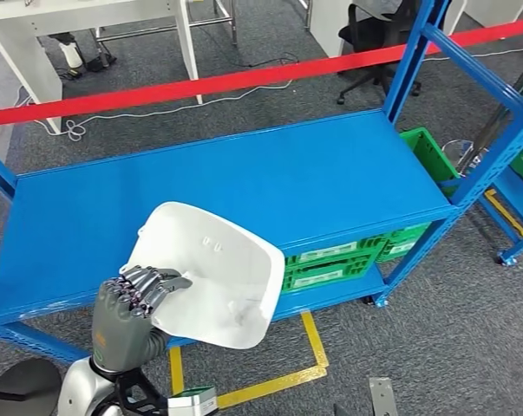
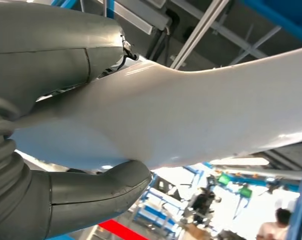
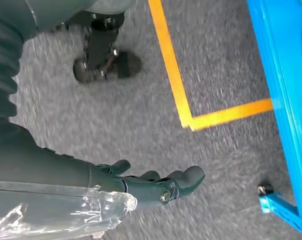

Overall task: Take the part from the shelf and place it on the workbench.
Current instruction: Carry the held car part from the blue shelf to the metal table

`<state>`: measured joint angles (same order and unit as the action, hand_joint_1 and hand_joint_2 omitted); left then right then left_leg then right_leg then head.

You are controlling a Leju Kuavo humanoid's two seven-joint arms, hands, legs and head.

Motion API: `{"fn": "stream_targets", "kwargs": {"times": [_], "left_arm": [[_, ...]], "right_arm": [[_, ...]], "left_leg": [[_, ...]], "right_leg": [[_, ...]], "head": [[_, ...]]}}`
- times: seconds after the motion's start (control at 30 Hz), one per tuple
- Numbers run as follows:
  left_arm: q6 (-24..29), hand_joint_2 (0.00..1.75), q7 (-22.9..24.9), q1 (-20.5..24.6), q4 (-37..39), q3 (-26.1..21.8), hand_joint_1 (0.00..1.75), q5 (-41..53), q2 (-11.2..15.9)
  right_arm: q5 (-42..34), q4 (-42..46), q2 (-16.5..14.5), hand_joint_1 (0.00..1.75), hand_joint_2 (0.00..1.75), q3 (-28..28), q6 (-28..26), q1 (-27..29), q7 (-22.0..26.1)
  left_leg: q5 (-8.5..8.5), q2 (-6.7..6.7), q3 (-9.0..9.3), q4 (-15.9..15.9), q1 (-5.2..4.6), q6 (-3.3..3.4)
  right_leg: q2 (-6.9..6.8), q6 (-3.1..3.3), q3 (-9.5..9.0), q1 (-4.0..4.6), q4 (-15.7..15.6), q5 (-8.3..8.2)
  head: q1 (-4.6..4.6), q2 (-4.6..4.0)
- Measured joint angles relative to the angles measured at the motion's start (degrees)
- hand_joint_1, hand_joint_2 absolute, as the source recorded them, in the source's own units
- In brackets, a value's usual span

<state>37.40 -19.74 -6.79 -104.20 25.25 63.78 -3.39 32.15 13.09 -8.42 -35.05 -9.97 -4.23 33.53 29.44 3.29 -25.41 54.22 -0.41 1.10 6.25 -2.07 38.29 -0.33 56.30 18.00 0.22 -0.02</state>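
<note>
A large white moulded part [image 1: 209, 273] with rounded corners lies tilted over the front edge of the blue shelf [image 1: 245, 182], at its left-middle. My left hand [image 1: 131, 308] grips its near left edge, fingers [image 1: 144, 286] on top and the thumb underneath. In the left wrist view the white part [image 2: 187, 115] runs between the grey thumb [image 2: 100, 197] and the fingers [image 2: 58, 45]. My right hand [image 3: 141, 185] hangs low over the grey carpet, fingers nearly straight, holding nothing.
Green crates [image 1: 334, 260] sit on the lower shelf level, another green crate [image 1: 432, 156] at the right end. Red barrier tape [image 1: 245, 82] stretches behind the shelf. Yellow floor tape [image 1: 310, 355] marks the carpet in front. A blue upright [image 1: 408, 56] rises at the right rear.
</note>
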Motion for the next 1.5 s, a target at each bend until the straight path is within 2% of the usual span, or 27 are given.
{"fn": "stream_targets", "kwargs": {"times": [0.07,0.17,0.2,0.27,0.3,0.33,0.4,0.47,0.53,0.57,0.63,0.7,0.77,0.8,0.87,0.93,0.97,1.03,1.07,1.1,1.17,1.23,1.27,1.3,1.4,1.43,1.5], "left_arm": [[-0.2,1.75,-0.3,0.1,0.0,-0.1,1.75,-0.9,-0.4],[-0.3,1.75,-0.7,0.1,0.1,-0.4,1.75,-1.8,-0.8],[-0.4,1.75,-0.8,0.1,0.1,-0.5,1.75,-1.9,-0.9],[-0.4,1.75,-0.9,0.1,0.1,-0.7,1.75,-2.0,-1.0],[-0.4,1.75,-0.9,0.1,0.1,-0.7,1.75,-2.1,-1.0],[-0.4,1.75,-0.9,0.1,0.1,-0.7,1.75,-2.1,-1.1],[-0.4,1.75,-1.0,0.1,0.1,-0.9,1.75,-2.5,-1.3],[-0.5,1.75,-1.5,0.2,0.1,-1.0,1.75,-3.5,-1.5],[-1.0,1.75,-2.3,0.4,0.2,-1.1,1.75,-4.9,-1.6],[-1.3,1.75,-2.6,0.4,0.2,-1.2,1.75,-5.6,-1.7],[-2.5,1.75,-3.4,0.4,0.3,-1.4,1.75,-7.1,-1.8],[-4.1,1.75,-4.1,0.6,0.7,-1.5,1.75,-8.8,-1.9],[-5.8,1.75,-5.0,0.8,1.2,-1.6,1.75,-10.7,-1.9],[-6.7,1.75,-5.5,1.0,1.4,-1.6,1.75,-11.8,-1.9],[-8.4,1.75,-6.7,1.6,1.9,-1.5,1.75,-14.0,-2.0],[-9.3,1.75,-7.5,2.2,2.2,-1.5,1.75,-15.1,-2.1],[-9.6,1.75,-7.8,2.4,2.4,-1.5,1.75,-15.4,-2.1],[-9.8,1.75,-8.0,2.6,2.7,-1.5,1.75,-15.6,-2.3],[-9.9,1.75,-8.0,2.7,2.9,-1.4,1.75,-15.7,-2.4],[-10.0,1.75,-8.0,2.8,3.0,-1.4,1.75,-15.7,-2.4],[-10.0,1.75,-8.1,2.8,3.2,-1.5,1.75,-15.7,-2.6],[-9.9,1.75,-8.3,2.8,3.5,-1.5,1.75,-15.6,-2.6],[-9.8,1.75,-8.5,2.8,3.6,-1.5,1.75,-15.4,-2.6],[-9.5,1.75,-8.8,2.8,3.7,-1.4,1.75,-15.2,-2.6],[-8.2,1.75,-9.4,3.0,3.9,-1.2,1.75,-14.4,-3.0],[-7.6,1.75,-9.4,3.2,4.0,-1.0,1.75,-14.1,-3.2],[-6.4,1.75,-9.1,3.8,4.5,-0.7,1.75,-14.0,-3.7]], "right_arm": [[-0.2,0.0,0.0,0.00,1.75,-0.6,0.0,0.5,0.4],[-0.3,0.0,0.1,0.00,1.75,-1.1,0.1,0.6,0.8],[-0.4,0.0,0.1,0.00,1.75,-1.2,0.2,0.5,0.8],[-0.4,0.0,0.1,0.00,1.75,-1.4,0.2,0.5,0.9],[-0.4,0.0,0.1,0.00,1.75,-1.5,0.2,0.5,0.9],[-0.4,0.0,0.1,0.00,1.75,-1.6,0.2,0.5,1.0],[-0.5,0.1,0.0,0.00,1.75,-1.8,0.2,0.1,1.1],[-0.8,0.2,-0.1,0.00,1.75,-2.2,0.1,-0.2,1.5],[-1.2,0.2,-0.1,0.00,1.75,-2.8,-0.2,0.1,1.8],[-1.5,0.2,-0.1,0.00,1.75,-3.3,-0.3,0.3,2.0],[-1.8,0.2,-0.1,0.00,1.75,-4.1,-0.5,0.6,2.4],[-2.1,0.2,-0.1,0.00,1.75,-5.0,-0.8,0.8,2.6],[-2.3,0.2,-0.1,0.00,1.75,-5.8,-1.1,1.2,2.6],[-2.4,0.2,-0.1,0.00,1.75,-6.3,-1.2,1.4,2.7],[-2.6,0.2,-0.2,0.00,1.75,-7.2,-1.6,1.6,2.8],[-2.7,0.3,-0.3,0.00,1.75,-7.9,-1.8,1.6,2.9],[-2.7,0.3,-0.3,0.00,1.75,-8.2,-1.9,1.7,2.9],[-2.7,0.3,-0.3,0.00,1.75,-8.7,-2.0,2.1,3.0],[-2.8,0.3,-0.3,0.00,1.75,-8.9,-2.0,2.3,3.0],[-2.8,0.3,-0.3,0.00,1.75,-9.1,-2.0,2.5,3.0],[-2.8,0.3,-0.3,0.00,1.75,-9.4,-2.1,2.4,3.0],[-2.6,0.3,-0.3,0.00,1.75,-9.6,-2.2,2.4,3.1],[-2.6,0.3,-0.3,0.00,1.75,-9.6,-2.3,2.5,3.1],[-2.4,0.3,-0.3,0.00,1.75,-9.7,-2.5,2.6,3.2],[-2.1,0.3,-0.3,0.00,1.75,-10.2,-2.8,2.7,3.2],[-1.8,0.3,-0.3,0.00,1.75,-10.3,-2.6,2.7,3.0],[-1.3,0.4,0.0,0.00,1.75,-10.7,-1.6,2.9,2.5]], "left_leg": [[-1.34,-1.39,-1.30,-0.2,0.22,0.68],[-3.38,-3.67,-3.62,-0.2,0.29,1.19],[-4.02,-4.49,-4.40,-0.2,0.26,1.14],[-5.22,-6.07,-6.05,0.1,0.26,0.90],[-5.73,-6.75,-6.88,0.3,0.29,0.68],[-6.16,-7.34,-7.56,0.6,0.27,0.40],[-6.80,-8.42,-8.50,1.4,0.08,-0.21],[-7.54,-9.51,-8.88,1.8,-0.02,-0.66],[-7.74,-9.83,-9.20,2.1,0.21,-1.20],[-6.42,-8.93,-9.58,2.8,0.34,-1.56],[-0.90,-5.88,-11.13,7.7,0.45,-2.03],[3.96,-4.03,-12.95,15.4,0.41,-1.96],[3.51,-3.51,-12.65,18.8,0.34,-1.57],[1.82,-3.25,-11.12,17.4,0.32,-1.29],[-0.68,-1.21,-5.73,9.9,0.29,-0.61],[-0.21,1.07,-1.24,2.7,0.40,-0.25],[0.31,1.42,-0.38,1.0,0.36,-0.18],[0.14,0.34,-0.63,0.4,0.39,0.17],[-0.23,-0.35,-0.85,0.4,0.42,0.56],[-0.63,-1.10,-1.10,0.4,0.49,0.93],[-1.23,-2.65,-1.75,0.4,0.40,1.31],[-1.69,-4.37,-2.38,0.5,0.32,1.26],[-1.85,-5.16,-2.60,0.5,0.31,1.19],[-1.95,-5.90,-2.72,0.5,0.30,1.12],[-1.91,-7.63,-2.89,0.8,0.05,0.68],[-1.90,-8.06,-2.98,0.9,-0.11,0.44],[-2.03,-8.84,-3.14,1.0,-0.29,-0.08]], "right_leg": [[-1.26,-0.60,1.15,0.08,0.9,1.69],[-5.23,-1.50,3.97,-0.03,10.5,10.31],[-5.70,-1.83,4.47,-0.20,14.4,11.83],[-6.00,-2.38,3.24,-0.57,18.0,10.43],[-6.35,-2.62,1.05,-0.75,16.6,8.70],[-7.22,-2.86,-2.15,-0.91,13.3,7.73],[-9.48,-2.82,-8.93,-0.70,4.3,9.23],[-10.15,-1.92,-11.12,-0.25,-0.2,11.06],[-9.21,-0.58,-9.72,-0.17,-0.2,10.32],[-8.68,0.01,-9.15,-0.19,-0.1,9.73],[-7.51,0.90,-7.57,-0.27,-0.2,8.23],[-6.00,1.25,-5.58,-0.19,-0.1,6.70],[-4.49,1.24,-3.82,-0.05,-0.1,5.35],[-3.74,1.16,-3.10,-0.01,-0.1,4.71],[-2.28,0.83,-1.88,0.04,0.0,3.50],[-1.01,0.29,-1.01,0.09,0.1,2.38],[-0.42,-0.08,-0.69,0.08,0.1,1.83],[0.09,-0.79,-0.03,-0.06,-0.1,1.00],[-0.83,-1.09,0.52,-0.07,0.6,1.51],[-2.21,-1.36,1.47,-0.06,2.4,2.83],[-5.08,-1.92,4.42,-0.11,9.9,7.42],[-5.82,-2.42,6.43,-0.26,17.0,10.75],[-5.94,-2.54,5.82,-0.30,17.5,10.97],[-6.17,-2.56,3.89,-0.33,15.5,10.25],[-8.59,-1.97,-4.63,-0.01,3.2,7.36],[-9.12,-1.56,-6.01,0.15,0.9,7.07],[-8.60,-0.68,-6.15,0.34,0.1,6.89]], "head": [[0.10,0.00],[0.43,0.00],[0.43,0.00],[0.44,0.00],[0.43,0.00],[0.43,0.00],[0.48,0.00],[0.44,0.01],[0.34,0.01],[0.32,0.01],[0.28,0.00],[0.26,0.00],[0.30,0.00],[0.31,0.00],[0.30,0.00],[0.34,0.00],[0.37,0.00],[0.37,0.00],[0.55,0.00],[0.78,0.00],[1.27,0.00],[1.33,0.00],[1.33,0.00],[1.34,0.00],[1.30,0.00],[1.27,0.00],[1.21,0.00]]}}
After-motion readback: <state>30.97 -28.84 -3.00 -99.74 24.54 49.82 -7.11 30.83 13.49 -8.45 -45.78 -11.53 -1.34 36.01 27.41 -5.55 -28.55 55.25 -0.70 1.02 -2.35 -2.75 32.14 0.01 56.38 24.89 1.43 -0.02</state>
